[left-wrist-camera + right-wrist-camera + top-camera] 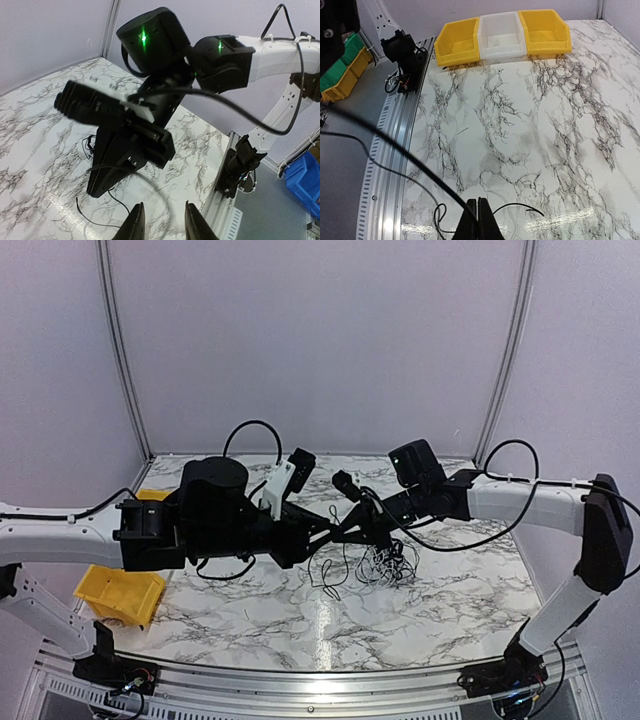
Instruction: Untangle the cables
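Observation:
A clump of thin black cables [388, 562] lies on the marble table just below my right gripper [347, 531], and one looped strand [328, 578] hangs beside it. In the right wrist view my right gripper [479, 220] is shut on a black cable [395, 147] that runs off to the upper left. A curled black end [520, 206] lies beside it. My left gripper [328, 530] is well above the right one's tips. In the left wrist view it [164, 222] is open, with the right gripper [112, 162] just ahead and a blurred grey strand [161, 195] near its fingers.
A yellow bin [120, 592] stands at the table's left edge. The right wrist view shows two yellow bins [456, 45] and a white bin [502, 34] in a row, green and yellow bins [342, 70] off the table, and the aluminium rail [390, 150].

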Robot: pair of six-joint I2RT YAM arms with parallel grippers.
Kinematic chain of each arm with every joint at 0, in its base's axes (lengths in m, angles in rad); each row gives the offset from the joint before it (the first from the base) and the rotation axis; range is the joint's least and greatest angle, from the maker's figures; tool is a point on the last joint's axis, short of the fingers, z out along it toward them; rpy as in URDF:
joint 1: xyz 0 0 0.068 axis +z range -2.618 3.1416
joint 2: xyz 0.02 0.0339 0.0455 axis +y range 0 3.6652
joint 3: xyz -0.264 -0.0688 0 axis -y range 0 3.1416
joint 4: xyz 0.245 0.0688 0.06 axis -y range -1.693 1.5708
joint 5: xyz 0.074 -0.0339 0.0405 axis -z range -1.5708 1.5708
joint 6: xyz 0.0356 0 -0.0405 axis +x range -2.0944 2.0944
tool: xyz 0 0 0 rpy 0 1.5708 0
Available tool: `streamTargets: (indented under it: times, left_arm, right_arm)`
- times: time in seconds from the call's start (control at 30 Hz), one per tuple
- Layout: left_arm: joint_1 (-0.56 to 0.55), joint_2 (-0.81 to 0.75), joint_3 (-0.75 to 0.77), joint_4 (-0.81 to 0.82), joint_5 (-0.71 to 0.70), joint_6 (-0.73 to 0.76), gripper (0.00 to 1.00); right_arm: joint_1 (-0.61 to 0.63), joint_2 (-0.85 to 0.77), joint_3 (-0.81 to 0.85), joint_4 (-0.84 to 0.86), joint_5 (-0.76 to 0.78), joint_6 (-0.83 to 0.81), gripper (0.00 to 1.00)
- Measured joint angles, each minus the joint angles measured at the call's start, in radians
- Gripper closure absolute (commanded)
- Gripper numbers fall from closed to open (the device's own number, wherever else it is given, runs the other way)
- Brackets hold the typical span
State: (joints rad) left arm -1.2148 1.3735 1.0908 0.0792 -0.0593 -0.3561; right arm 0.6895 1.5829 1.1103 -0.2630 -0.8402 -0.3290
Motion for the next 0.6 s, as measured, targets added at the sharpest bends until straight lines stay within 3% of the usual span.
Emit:
streamTargets:
  times: [0.07,0.37,0.6]
  left_arm:
    - [-0.001,-0.015,-0.038,0.018,-0.022,-0.002,0.46]
    - [-0.014,-0.005,-0.218,0.122,-0.092,0.015,0.44]
    - [-0.074,0.067,-0.312,0.300,-0.154,0.098,0.40]
  right_arm:
    - [-0.005,-0.019,0.007,-0.001,0.013,-0.001,1.00]
    - [-0.018,-0.115,0.082,-0.060,0.090,-0.020,1.00]
    - [-0.018,-0.115,0.159,-0.126,0.150,-0.041,1.00]
